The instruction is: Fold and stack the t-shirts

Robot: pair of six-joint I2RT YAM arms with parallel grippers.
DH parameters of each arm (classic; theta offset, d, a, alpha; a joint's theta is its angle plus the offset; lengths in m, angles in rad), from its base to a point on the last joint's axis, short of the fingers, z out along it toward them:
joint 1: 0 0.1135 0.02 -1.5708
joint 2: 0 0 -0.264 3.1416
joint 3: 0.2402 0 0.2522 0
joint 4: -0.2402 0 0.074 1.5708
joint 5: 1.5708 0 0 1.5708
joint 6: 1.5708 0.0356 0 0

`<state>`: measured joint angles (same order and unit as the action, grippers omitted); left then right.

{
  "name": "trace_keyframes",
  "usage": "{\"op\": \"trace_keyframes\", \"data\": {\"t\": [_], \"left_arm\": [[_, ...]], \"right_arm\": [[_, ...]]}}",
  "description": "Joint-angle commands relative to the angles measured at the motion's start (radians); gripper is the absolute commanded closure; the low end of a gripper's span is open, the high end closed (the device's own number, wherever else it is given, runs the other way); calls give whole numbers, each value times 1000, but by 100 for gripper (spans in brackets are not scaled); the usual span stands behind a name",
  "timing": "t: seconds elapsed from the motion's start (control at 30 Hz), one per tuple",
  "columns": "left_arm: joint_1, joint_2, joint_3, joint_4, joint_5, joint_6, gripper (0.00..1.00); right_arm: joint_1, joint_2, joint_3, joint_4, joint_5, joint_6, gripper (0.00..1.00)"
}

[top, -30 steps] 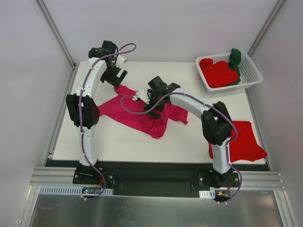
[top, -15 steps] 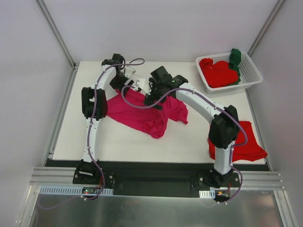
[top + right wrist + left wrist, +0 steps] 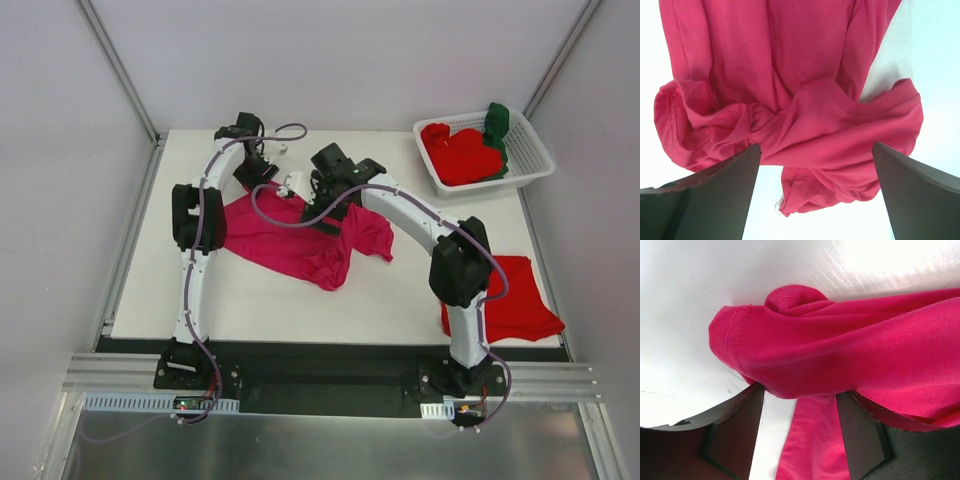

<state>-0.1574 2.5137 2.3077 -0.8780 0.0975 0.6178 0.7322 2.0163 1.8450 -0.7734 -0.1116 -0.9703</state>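
A magenta-pink t-shirt lies crumpled in the middle of the white table. My left gripper is low over its far left corner. In the left wrist view the jaws straddle a hemmed fold of the pink t-shirt, with a strip of table showing beside the left finger. My right gripper hangs wide open over the shirt's far edge. In the right wrist view the bunched pink cloth lies between and beyond the fingertips, touching neither.
A bright red t-shirt lies flat at the table's near right corner, beside the right arm. A white slotted basket at the far right holds red t-shirts and a dark green one.
My left gripper has swung right and come down onto the pink shirt's far left corner, its jaws narrowing. The right gripper has shifted a little farther back, still wide open.
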Motion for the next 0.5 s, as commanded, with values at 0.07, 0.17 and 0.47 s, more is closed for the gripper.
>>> {"op": "trace_keyframes", "data": {"t": [0.07, 0.17, 0.47], "left_arm": [[2, -108, -19, 8, 13, 19, 44], [2, -110, -13, 23, 19, 34, 44], [-1, -72, 38, 48, 27, 48, 43]], "right_arm": [[22, 35, 80, -21, 30, -25, 4], [26, 51, 82, -21, 36, -39, 4], [21, 76, 88, -21, 23, -54, 4]]}}
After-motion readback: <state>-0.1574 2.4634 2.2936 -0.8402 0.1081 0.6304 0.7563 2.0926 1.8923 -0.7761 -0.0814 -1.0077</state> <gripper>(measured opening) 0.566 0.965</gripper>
